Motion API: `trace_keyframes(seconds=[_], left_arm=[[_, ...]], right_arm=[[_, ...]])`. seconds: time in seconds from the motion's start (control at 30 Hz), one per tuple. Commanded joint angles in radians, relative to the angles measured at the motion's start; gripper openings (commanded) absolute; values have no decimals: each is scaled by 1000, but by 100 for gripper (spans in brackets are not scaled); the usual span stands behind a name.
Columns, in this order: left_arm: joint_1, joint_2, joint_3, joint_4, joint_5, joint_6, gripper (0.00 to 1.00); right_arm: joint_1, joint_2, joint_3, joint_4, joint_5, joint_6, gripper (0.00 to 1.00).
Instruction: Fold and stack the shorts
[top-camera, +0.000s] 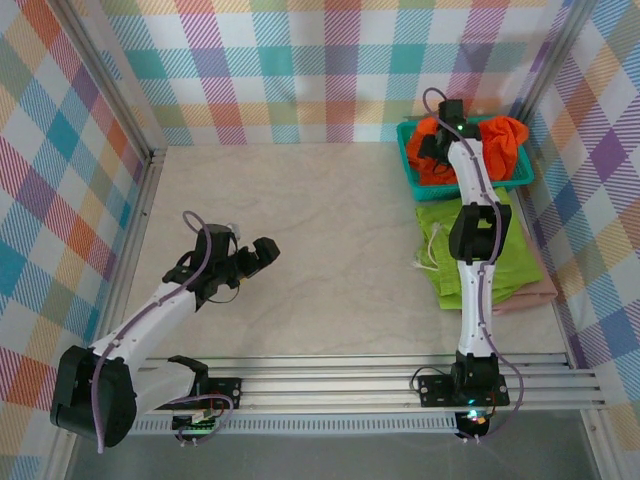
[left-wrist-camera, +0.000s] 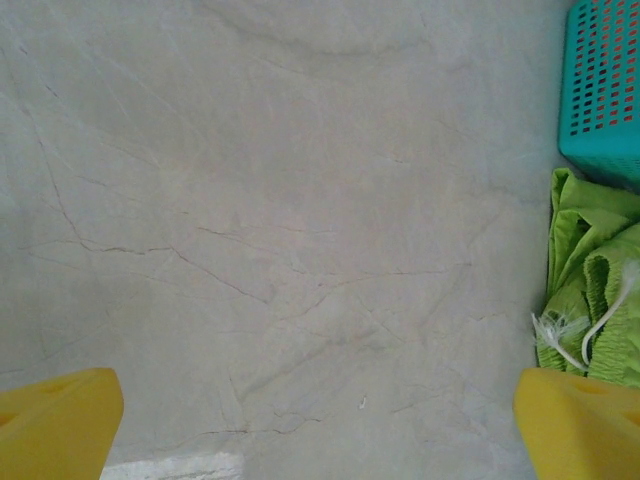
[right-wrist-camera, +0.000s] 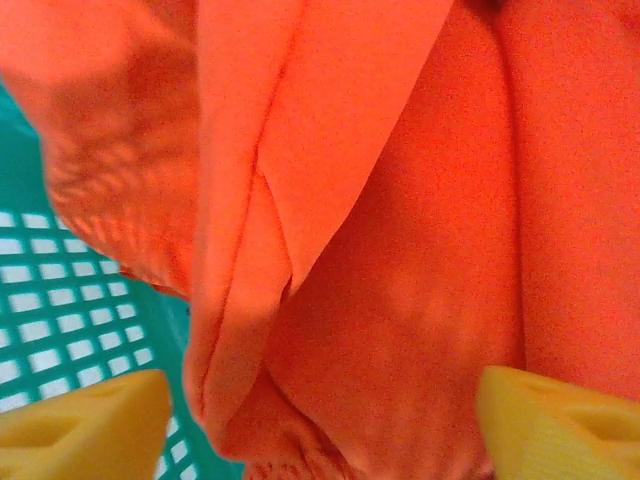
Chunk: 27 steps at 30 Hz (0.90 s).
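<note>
The bright orange shorts (top-camera: 503, 140) lie crumpled in the teal basket (top-camera: 407, 150) at the back right. My right gripper (top-camera: 433, 150) reaches down into that basket. In the right wrist view its jaws (right-wrist-camera: 320, 420) stand open, with a bunched fold of the orange shorts (right-wrist-camera: 400, 250) between the yellow fingers (right-wrist-camera: 85, 425). The lime green shorts (top-camera: 441, 238) lie folded in front of the basket, on top of the dusty pink shorts (top-camera: 530, 287). My left gripper (top-camera: 267, 251) hovers open over bare table at centre left, holding nothing (left-wrist-camera: 318, 425).
The left wrist view has the green shorts (left-wrist-camera: 590, 270) with their white drawstring and the basket wall (left-wrist-camera: 600, 80) at its right edge. Checked walls close in the table on three sides. The basket's teal mesh (right-wrist-camera: 60, 330) lies left of the right fingers.
</note>
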Motion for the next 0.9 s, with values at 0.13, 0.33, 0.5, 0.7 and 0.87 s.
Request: trace_keyframes(seconds=[0.13,0.33,0.5,0.7,0.87], left_arm=[[15,42,37,0,-13,25,100],[14,52,37,7,-9,21,100],[15,38,39,-2,-16,22,100],[15,35,36,2,-14,19,100],[14,26,35,5,-12,13,100]], right_arm=[[-1,33,34,82,15,-47,48],[-2,32,32,130,-21,-66,8],[-2,-3,31,162,-46,-44,0],[4,-98,-5,212,-123,-39,0],[33,-261,-134,335,-152,-39,0]])
